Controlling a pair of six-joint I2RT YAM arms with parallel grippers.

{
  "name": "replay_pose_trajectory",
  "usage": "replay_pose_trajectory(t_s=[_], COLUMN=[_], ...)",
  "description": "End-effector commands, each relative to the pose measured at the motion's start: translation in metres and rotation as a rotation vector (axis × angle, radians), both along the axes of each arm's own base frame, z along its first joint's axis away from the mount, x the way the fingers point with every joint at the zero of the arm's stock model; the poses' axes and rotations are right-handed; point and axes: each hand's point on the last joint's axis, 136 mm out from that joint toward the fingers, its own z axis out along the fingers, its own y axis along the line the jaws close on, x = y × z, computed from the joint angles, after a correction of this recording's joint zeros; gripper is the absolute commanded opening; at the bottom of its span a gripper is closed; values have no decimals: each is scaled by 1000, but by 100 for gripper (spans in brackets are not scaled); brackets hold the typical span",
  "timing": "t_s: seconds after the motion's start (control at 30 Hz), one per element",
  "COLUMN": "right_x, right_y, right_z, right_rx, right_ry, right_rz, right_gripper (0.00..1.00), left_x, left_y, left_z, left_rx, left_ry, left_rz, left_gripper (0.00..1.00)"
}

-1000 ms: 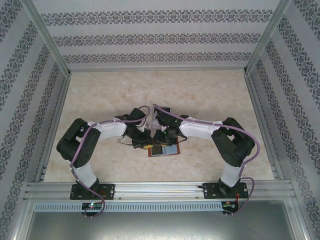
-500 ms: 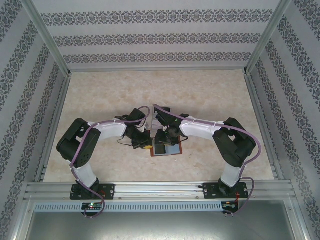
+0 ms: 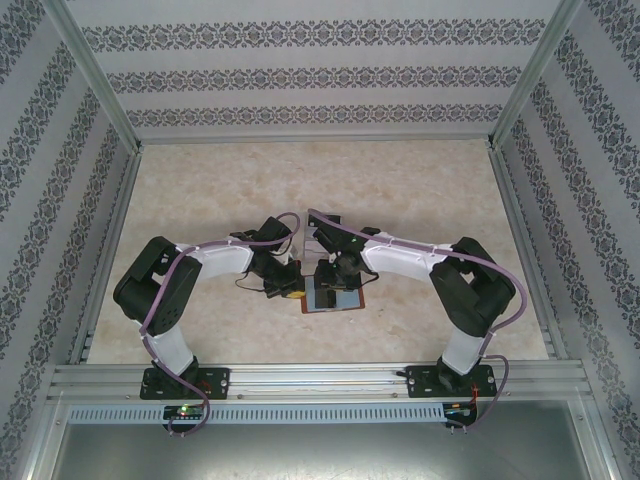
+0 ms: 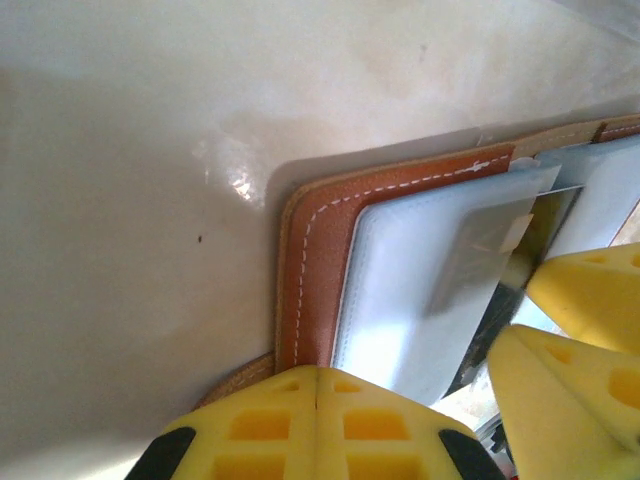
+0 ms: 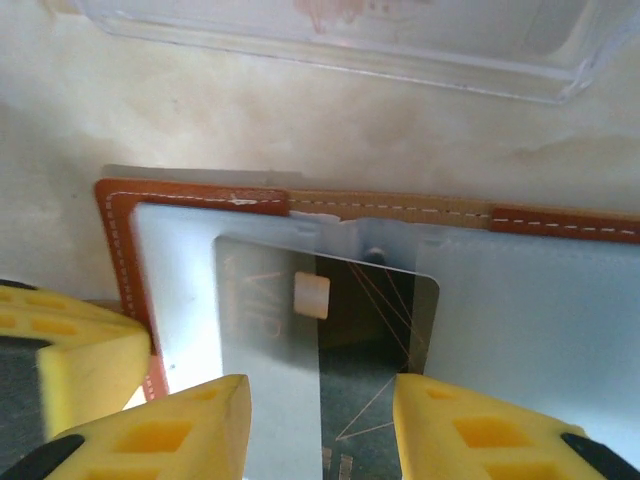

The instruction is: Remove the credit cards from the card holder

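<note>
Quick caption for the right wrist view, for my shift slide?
Right hand poised, fingers apart, over a credit card partly out of the open card holder, clear tray beyond.

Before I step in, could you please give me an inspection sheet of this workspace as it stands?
Surface: beige marbled table, glossy.
Job's things: brown card holder lies open and flat; one credit card sits at its pale inner pocket, partly covered.
Clutter: clear plastic tray beyond the holder.
Grippers: left gripper shut, tips at the holder's edge; right gripper open, fingers apart over the card.
Cables: purple cables run along both arms; none seen across the holder.
Surroundings: patterned walls, aluminium frame rail at the near edge.
</note>
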Motion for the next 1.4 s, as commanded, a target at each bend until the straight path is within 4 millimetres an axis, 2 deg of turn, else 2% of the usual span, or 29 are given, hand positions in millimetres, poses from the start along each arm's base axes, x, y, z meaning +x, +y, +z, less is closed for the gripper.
replay_pose_trajectory(t_s=[0.0, 0.17, 0.33, 0.57, 0.77, 0.93, 1.1, 1.37], right_x=[2, 2, 1, -1, -3, -2, -2, -2], right_y=[-1, -4, -7, -5, -3, -12, -19, -17], right_z=[14, 13, 6, -4, -8, -13, -10, -8], right_rx=[46, 77, 92, 119, 134, 84, 49, 62], right_ry=[-14, -5, 20, 49, 59, 58, 40, 38], right_rz=[-20, -41, -51, -54, -53, -60, -60, -60], right_gripper=[42, 42, 41, 40, 38, 39, 41, 44], left_x=[3, 9, 11, 4, 0, -4, -7, -11], left_y=[3, -1, -12, -25, -22, -17, -12, -7], left_z=[12, 29, 31, 15, 0, -11, -18, -25], left_rx=[14, -1, -17, -2, 17, 44, 76, 103], left_ry=[-22, -54, -48, -12, 21, 41, 47, 62], left_rz=[-9, -6, -31, -71, -74, -78, -83, -85], left_gripper=[0, 0, 0, 0, 0, 0, 0, 0])
